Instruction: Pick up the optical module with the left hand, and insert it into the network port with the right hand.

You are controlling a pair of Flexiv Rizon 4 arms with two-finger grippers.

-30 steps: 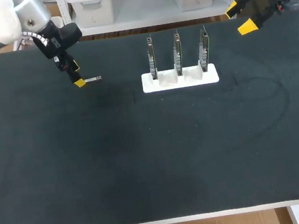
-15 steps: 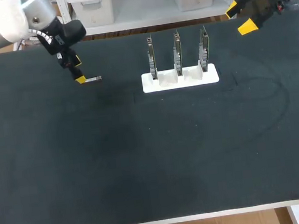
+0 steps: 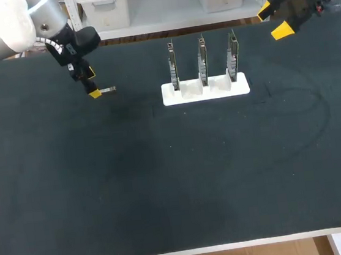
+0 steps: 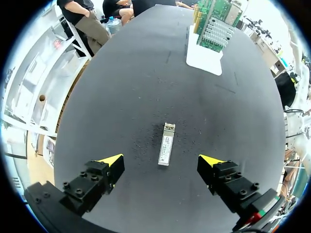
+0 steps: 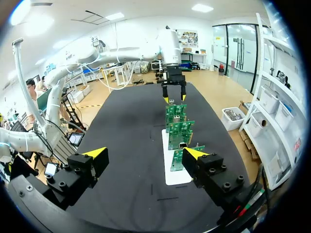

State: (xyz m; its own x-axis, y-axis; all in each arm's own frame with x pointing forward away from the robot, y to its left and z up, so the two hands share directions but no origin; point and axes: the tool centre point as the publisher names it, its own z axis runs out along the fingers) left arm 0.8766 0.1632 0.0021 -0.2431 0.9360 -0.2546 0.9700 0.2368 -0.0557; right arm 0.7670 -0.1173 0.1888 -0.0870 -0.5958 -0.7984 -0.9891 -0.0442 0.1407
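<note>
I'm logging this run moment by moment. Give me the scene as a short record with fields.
optical module: lying flat on the black table, ungripped
left gripper: open, over the module, jaws on either side of it
right gripper: open, empty, by the table's far right corner
white stand: mid-table, holding three upright circuit boards
task stage: module not yet picked up

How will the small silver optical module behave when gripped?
The small silver rectangular metal module looks stiff and light. Lying flat with straight sides, it probably will not roll, but may slide on the black table.
</note>
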